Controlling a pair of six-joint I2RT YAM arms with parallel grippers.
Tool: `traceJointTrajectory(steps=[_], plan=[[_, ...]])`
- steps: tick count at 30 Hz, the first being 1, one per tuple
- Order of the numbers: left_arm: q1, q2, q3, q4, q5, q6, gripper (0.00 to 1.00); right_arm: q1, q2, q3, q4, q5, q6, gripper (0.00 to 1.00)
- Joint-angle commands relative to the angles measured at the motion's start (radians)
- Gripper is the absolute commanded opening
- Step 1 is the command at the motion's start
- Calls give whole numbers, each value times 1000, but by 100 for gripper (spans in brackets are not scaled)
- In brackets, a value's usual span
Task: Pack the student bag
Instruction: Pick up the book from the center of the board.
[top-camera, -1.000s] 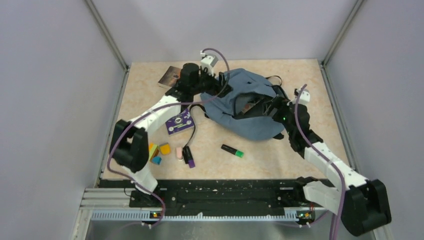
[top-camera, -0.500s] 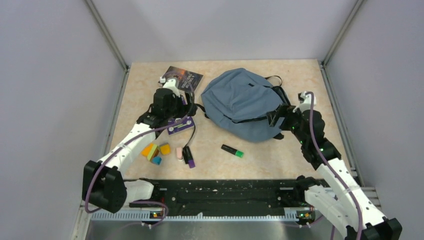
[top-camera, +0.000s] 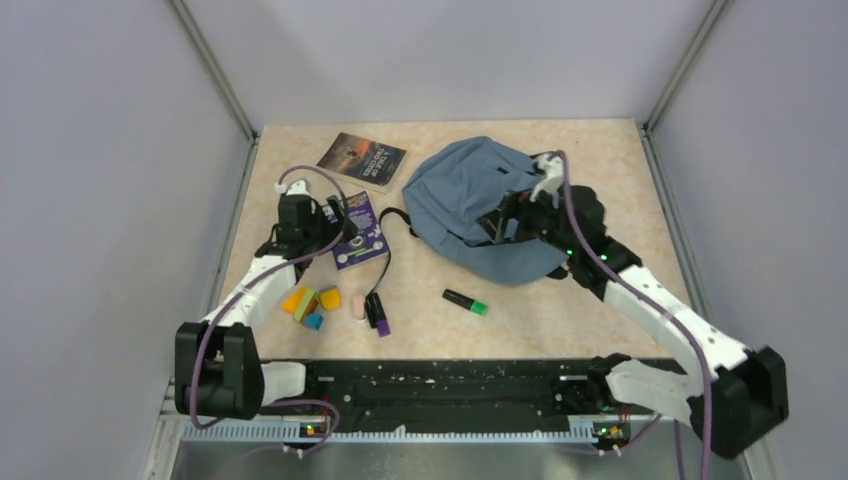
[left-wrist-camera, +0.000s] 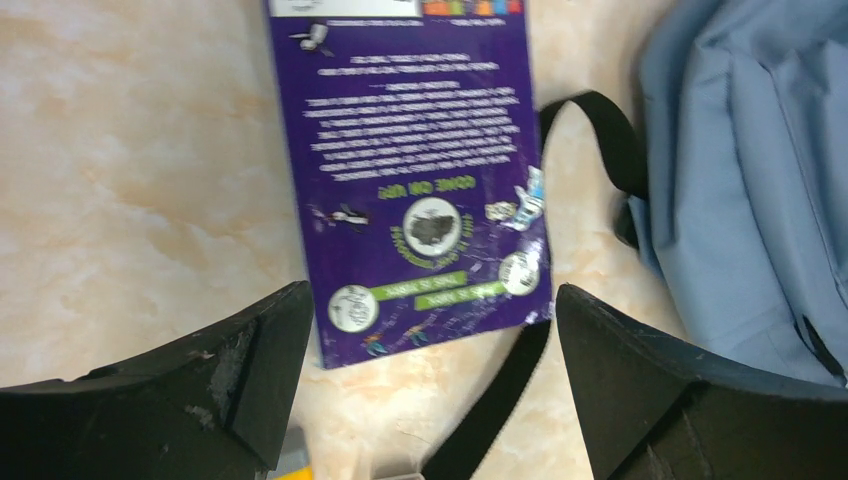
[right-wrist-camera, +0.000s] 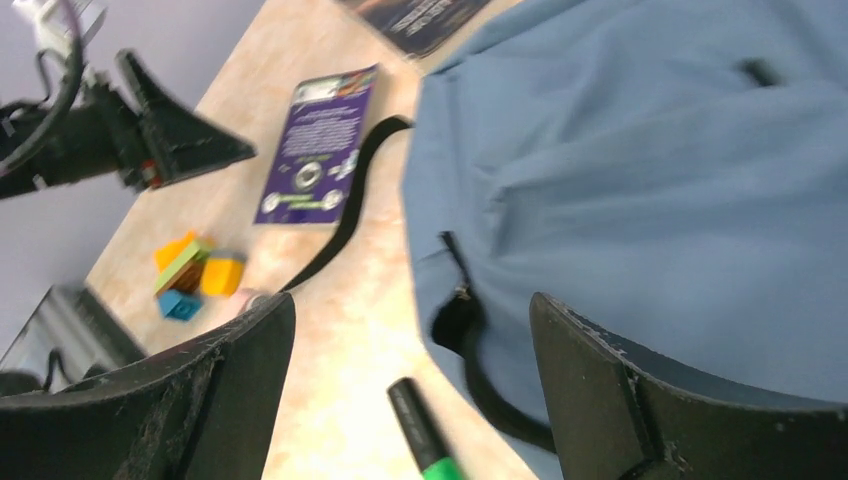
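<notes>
The slate-blue student bag (top-camera: 470, 200) lies flat at the back middle of the table, with black straps trailing to its left. My left gripper (top-camera: 333, 226) is open and empty, low over the near end of a purple book (top-camera: 360, 238). In the left wrist view the purple book (left-wrist-camera: 415, 170) lies just ahead of the jaws, with a black strap (left-wrist-camera: 600, 135) and the bag (left-wrist-camera: 760, 170) to the right. My right gripper (top-camera: 500, 222) is open and empty above the bag. The right wrist view shows the bag (right-wrist-camera: 660, 170) and its zipper (right-wrist-camera: 455, 265).
A dark book (top-camera: 362, 158) lies at the back left. A black and green highlighter (top-camera: 465, 301) lies in front of the bag, also in the right wrist view (right-wrist-camera: 420, 425). Coloured blocks (top-camera: 310, 300), a pink eraser (top-camera: 357, 305) and a purple marker (top-camera: 379, 313) lie at the front left.
My left arm has pulled back from the bag to the purple book. My right gripper has swung left over the bag. The bag's opening has fallen shut.
</notes>
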Motion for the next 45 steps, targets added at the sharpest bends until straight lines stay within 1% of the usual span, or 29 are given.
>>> traceJointTrajectory(steps=[1, 4, 6, 8, 13, 16, 20, 23, 26, 31, 35, 39, 42, 45], plan=[[98, 21, -62, 138, 93, -58, 96, 143, 232, 162, 118, -30, -50, 85], [145, 60, -72, 169, 102, -73, 96, 198, 412, 245, 141, -48, -48, 83], [160, 96, -73, 204, 116, -84, 96, 220, 537, 325, 155, -97, -46, 81], [177, 130, -73, 231, 143, -96, 96, 246, 677, 426, 115, -114, -65, 80], [207, 216, -28, 193, 189, -84, 96, 282, 950, 654, 80, -173, -48, 81], [215, 252, -22, 210, 227, -90, 96, 283, 1081, 802, 66, -205, -13, 81], [219, 290, -5, 225, 266, -96, 94, 283, 1229, 976, 42, -199, -2, 80], [223, 312, 7, 229, 283, -96, 88, 283, 1340, 1114, -18, -198, 6, 76], [226, 330, 16, 234, 305, -98, 83, 283, 1431, 1216, -44, -206, 9, 73], [228, 346, 17, 247, 324, -100, 70, 282, 1575, 1381, -109, -204, -2, 72], [227, 360, 15, 257, 344, -102, 63, 284, 1650, 1486, -167, -229, -4, 71], [228, 356, 3, 280, 364, -103, 54, 292, 1658, 1487, -169, -301, 24, 71], [228, 354, 0, 280, 374, -102, 51, 304, 1653, 1469, -160, -351, 53, 71], [228, 355, -1, 281, 385, -103, 45, 313, 1658, 1461, -137, -430, 110, 70]])
